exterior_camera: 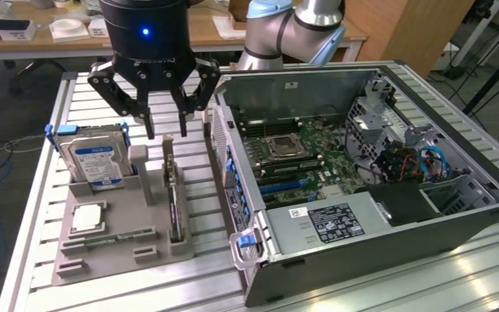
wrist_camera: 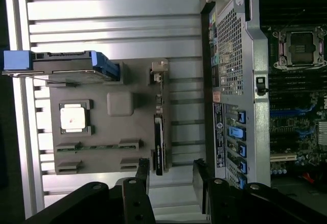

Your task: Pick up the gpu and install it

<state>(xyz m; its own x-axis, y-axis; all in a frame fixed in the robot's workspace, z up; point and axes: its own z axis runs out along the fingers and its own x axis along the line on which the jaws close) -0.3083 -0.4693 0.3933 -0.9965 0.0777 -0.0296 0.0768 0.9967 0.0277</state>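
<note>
slatted metal table point(exterior_camera: 33, 195) carries everything, with cluttered desks behind it. starting at the exterior view's left, we see a grey tray point(exterior_camera: 115, 257) moulded with slots and pockets. its leftmost slot holds a hard drive point(exterior_camera: 95, 162) with a blue label, standing on edge. nearer the camera, a square pocket holds a processor chip point(exterior_camera: 88, 218) lying flat, and a narrow slot just in front of it holds a green memory stick point(exterior_camera: 109, 239). along the tray's right side the gpu point(exterior_camera: 173, 208) stands on its long edge in its own slot, untouched. above the tray's far end hangs the gripper point(exterior_camera: 167, 133), its jaws spread wide and holding nothing, the fingertips clear of the gpu. to the exterior view's right an open computer case point(exterior_camera: 483, 214) lies on its side. inside it we find the motherboard point(exterior_camera: 306, 166) with its processor socket point(exterior_camera: 282, 148), a power supply point(exterior_camera: 319, 221) with a white label in the near corner, and blue cables point(exterior_camera: 431, 159) toward the far right.
</note>
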